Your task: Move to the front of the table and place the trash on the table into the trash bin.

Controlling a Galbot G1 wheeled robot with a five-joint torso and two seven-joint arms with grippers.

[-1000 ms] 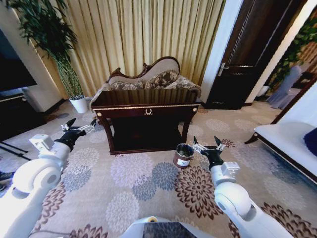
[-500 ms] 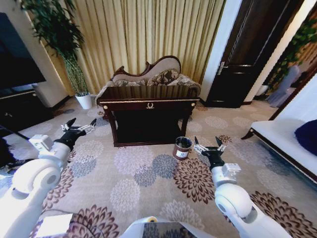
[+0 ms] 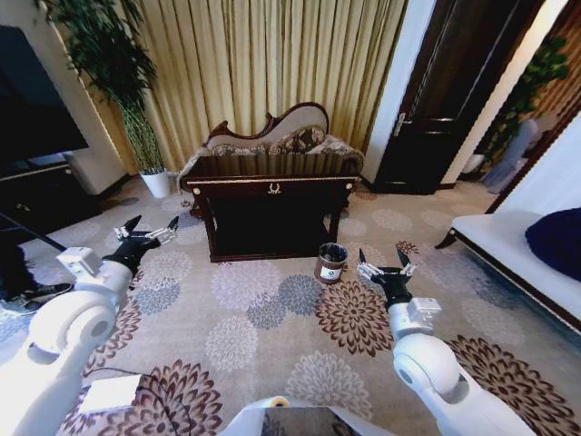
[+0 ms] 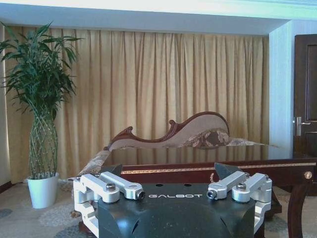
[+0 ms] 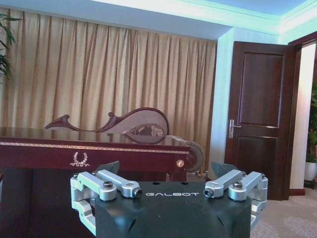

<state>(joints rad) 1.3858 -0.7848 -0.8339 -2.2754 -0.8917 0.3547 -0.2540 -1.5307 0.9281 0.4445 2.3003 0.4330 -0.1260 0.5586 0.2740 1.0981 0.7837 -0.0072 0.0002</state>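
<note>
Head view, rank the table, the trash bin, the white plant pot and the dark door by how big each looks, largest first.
1. Dark door
2. Table, similar in area, so 1 and 2 are unsure
3. Trash bin
4. White plant pot, farther off, roughly matching the bin

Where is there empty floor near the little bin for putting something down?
Bare flowered carpet lies open between the dark-brown wooden table and the robot. It is tighter around the small round copper trash bin, which stands by the table's right front leg with the open right end effector close beside it.
</note>
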